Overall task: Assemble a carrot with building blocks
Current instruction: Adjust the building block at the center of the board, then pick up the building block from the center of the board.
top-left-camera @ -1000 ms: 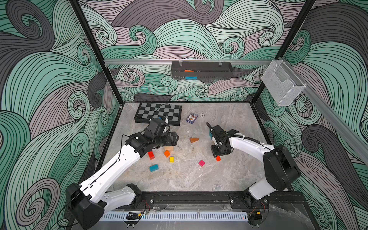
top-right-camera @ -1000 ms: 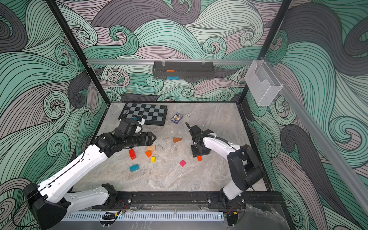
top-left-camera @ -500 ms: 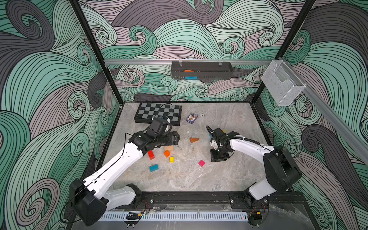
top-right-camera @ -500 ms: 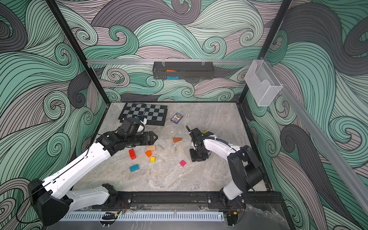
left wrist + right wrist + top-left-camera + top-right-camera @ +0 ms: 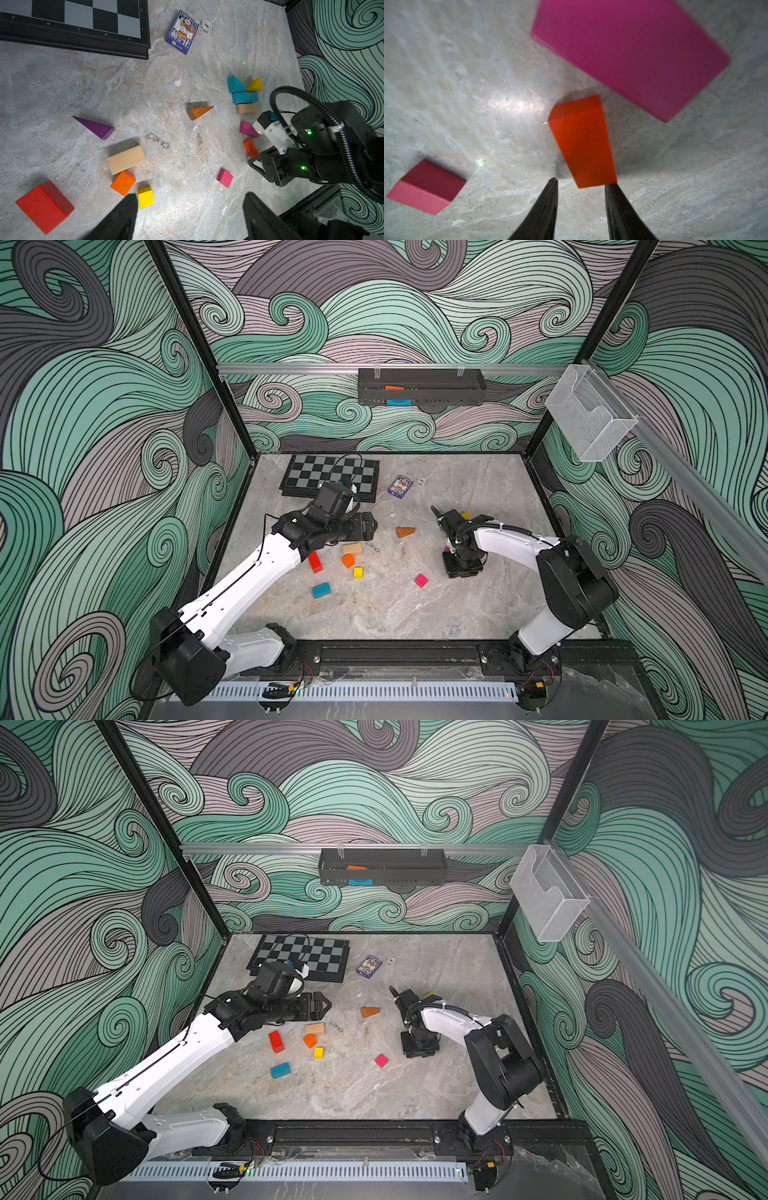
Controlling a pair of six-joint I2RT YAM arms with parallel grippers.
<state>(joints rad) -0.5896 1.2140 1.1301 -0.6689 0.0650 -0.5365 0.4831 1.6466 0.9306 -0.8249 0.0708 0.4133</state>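
R tool (image 5: 581, 186) low over bench (image 5: 467, 93), part-released, narrow gap, nothing gripped; orange block (image 5: 581, 141) flat on bench just past tips, near end at one tip, magenta wedge (image 5: 633, 52) beside it. L tool (image 5: 190, 197) released wide, empty, above bench nr beige block (image 5: 125, 159).

In both top views the right gripper (image 5: 462, 569) fully covers the orange block (image 5: 582, 143) under it. In the right wrist view the magenta block (image 5: 633, 54), near that gripper, is blurred and cut off by the edge.
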